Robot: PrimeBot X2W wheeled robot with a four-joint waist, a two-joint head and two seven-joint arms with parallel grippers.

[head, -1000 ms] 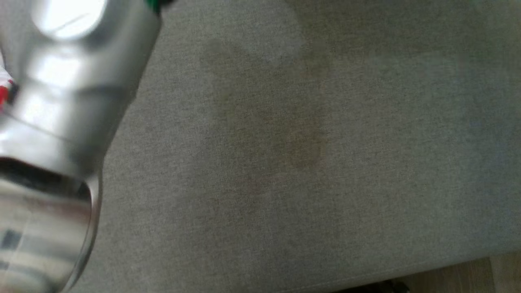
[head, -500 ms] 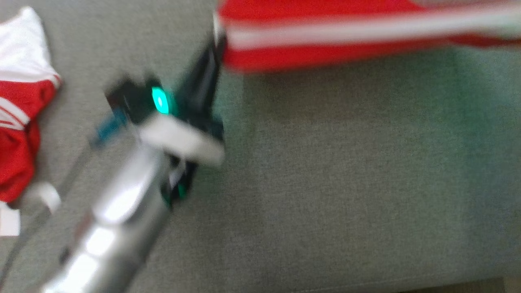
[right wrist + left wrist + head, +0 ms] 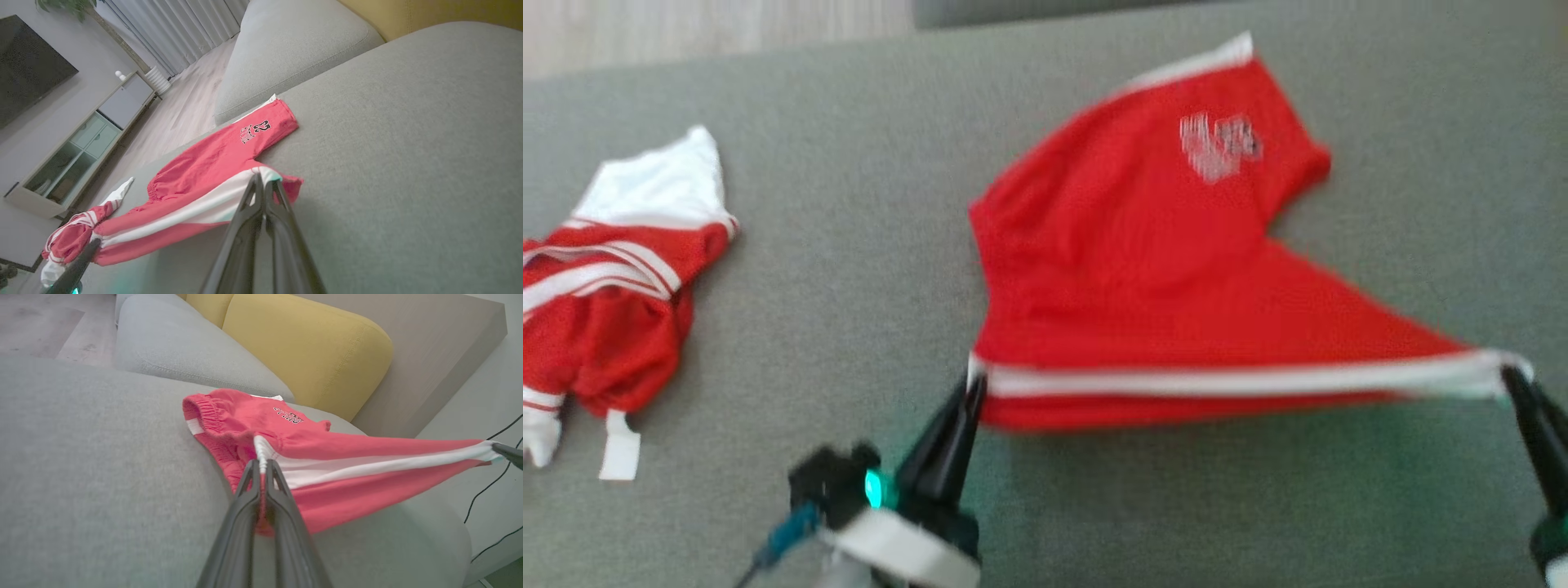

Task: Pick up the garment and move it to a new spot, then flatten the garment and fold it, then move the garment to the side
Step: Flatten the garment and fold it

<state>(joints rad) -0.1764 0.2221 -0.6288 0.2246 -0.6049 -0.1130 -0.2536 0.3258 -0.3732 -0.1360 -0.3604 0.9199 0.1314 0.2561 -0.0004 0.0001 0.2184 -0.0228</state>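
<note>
The garment [image 3: 1143, 269] is a pair of red shorts with a white side stripe and a printed logo. Its far part lies on the grey sofa seat [image 3: 1176, 506], and its near striped edge is lifted and pulled taut between my two grippers. My left gripper [image 3: 972, 384] is shut on the waistband end of the stripe [image 3: 261, 463]. My right gripper [image 3: 1511, 376] is shut on the stripe's other end [image 3: 263, 177]. In the right wrist view the shorts [image 3: 204, 175] slope down away from the fingers towards the seat.
A second red and white garment [image 3: 613, 310] lies crumpled on the seat to the left. A yellow back cushion [image 3: 310, 347] and a grey cushion [image 3: 184, 351] stand behind. Wooden floor [image 3: 686, 33] runs past the far edge, with a low TV cabinet [image 3: 81, 139] beyond.
The head view has swung across the sofa. A pale forearm over bare seat gave way to the left gripper at the striped edge, and now to the stretched shorts with both grippers.
</note>
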